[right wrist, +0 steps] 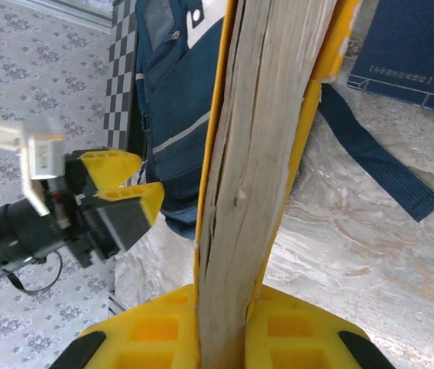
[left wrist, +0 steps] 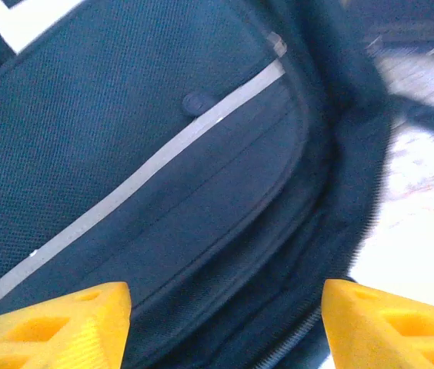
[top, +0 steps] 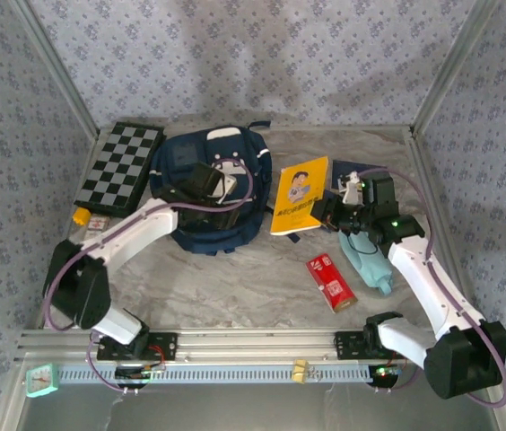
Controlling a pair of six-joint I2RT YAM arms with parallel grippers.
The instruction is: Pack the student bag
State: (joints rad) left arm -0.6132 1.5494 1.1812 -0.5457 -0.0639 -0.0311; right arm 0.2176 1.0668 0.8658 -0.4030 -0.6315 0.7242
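- Student bag (top: pixel 177 162): far-left on the tabletop (top: pixel 235 287), long axis near-to-far. My left arm is nearer and stretches over it.
- Yellow book (top: pixel 300 193): just right of the bag, right edge clamped in my right claw (top: pixel 323 213). The bag lies left of that claw.
- Left claw (top: pixel 204 184): spread wide over the bag front, holding nothing.
- Right arm: elbow bent, wrist pointing left.

No legible text found. Print on the yellow book (top: pixel 300 193), red packet (top: pixel 331 282) and navy booklet (right wrist: pixel 425 38) is too small to read.
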